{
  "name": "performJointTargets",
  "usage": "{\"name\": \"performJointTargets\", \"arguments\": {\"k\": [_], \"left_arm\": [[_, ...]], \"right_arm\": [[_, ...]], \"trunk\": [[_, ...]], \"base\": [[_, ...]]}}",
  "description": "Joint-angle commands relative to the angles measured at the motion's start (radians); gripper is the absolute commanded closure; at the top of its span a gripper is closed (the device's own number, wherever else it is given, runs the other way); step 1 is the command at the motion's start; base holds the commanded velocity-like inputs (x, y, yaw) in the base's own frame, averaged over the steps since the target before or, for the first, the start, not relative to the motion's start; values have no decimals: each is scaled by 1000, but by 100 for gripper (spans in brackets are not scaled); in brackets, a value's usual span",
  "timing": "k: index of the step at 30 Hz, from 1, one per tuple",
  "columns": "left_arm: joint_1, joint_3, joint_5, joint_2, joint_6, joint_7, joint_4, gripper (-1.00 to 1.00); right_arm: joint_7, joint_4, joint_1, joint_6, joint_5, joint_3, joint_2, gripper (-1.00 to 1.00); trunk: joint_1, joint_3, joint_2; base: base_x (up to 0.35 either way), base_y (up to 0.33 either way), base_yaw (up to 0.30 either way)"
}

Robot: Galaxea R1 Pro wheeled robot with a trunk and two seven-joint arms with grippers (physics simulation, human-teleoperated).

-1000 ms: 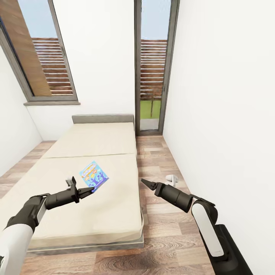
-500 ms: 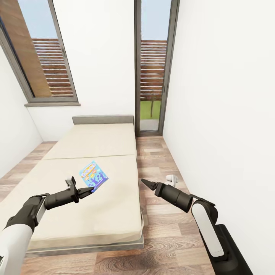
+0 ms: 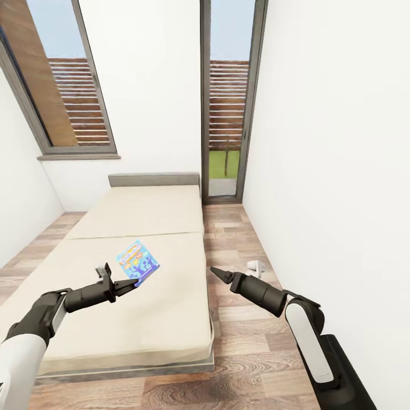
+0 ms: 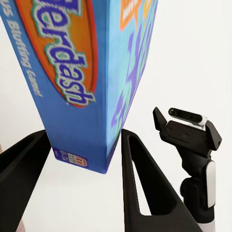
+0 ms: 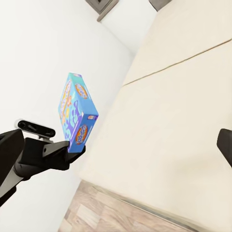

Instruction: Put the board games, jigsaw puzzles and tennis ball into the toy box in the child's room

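A bright blue board game (image 3: 138, 261) with orange print hangs just above the beige bed (image 3: 142, 210), tilted, one corner in my left gripper (image 3: 134, 282). In the left wrist view the two black fingers (image 4: 140, 183) clamp the lower end of the board game (image 4: 82, 72). The right wrist view shows the board game (image 5: 76, 113) standing on edge above the left gripper (image 5: 72, 150), clear of the mattress. My right gripper (image 3: 213, 270) hovers open and empty over the plank floor just right of the bed. The table, toy box, puzzles and tennis ball are out of view.
A white wall (image 3: 330, 171) runs close along the right. A small white object (image 3: 256, 265) lies on the floor by that wall. The grey headboard (image 3: 154, 179) and tall windows (image 3: 228, 114) stand at the far end. A narrow strip of floor separates bed and wall.
The left gripper has moved slightly to the left with the blue board game in it. The right arm has stayed put.
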Motion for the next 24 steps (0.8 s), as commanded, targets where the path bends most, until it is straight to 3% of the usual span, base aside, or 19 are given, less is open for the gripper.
{"name": "performJointTargets", "arguments": {"k": [1, 14, 24], "left_arm": [[-1, 2, -6, 1, 8, -6, 0, 100], [-1, 13, -6, 12, 8, -6, 0, 100], [0, 101, -10, 25, 26, -6, 6, 100]], "right_arm": [[3, 0, -1, 5, 1, -2, 1, -100], [3, 1, -1, 5, 1, -1, 1, -100], [3, 1, -1, 5, 1, 0, 1, -100]], "trunk": [[-4, 2, 7], [-54, 43, 98], [-92, 74, 168]], "base": [[0, 0, 0], [0, 0, 0], [0, 0, 0]]}}
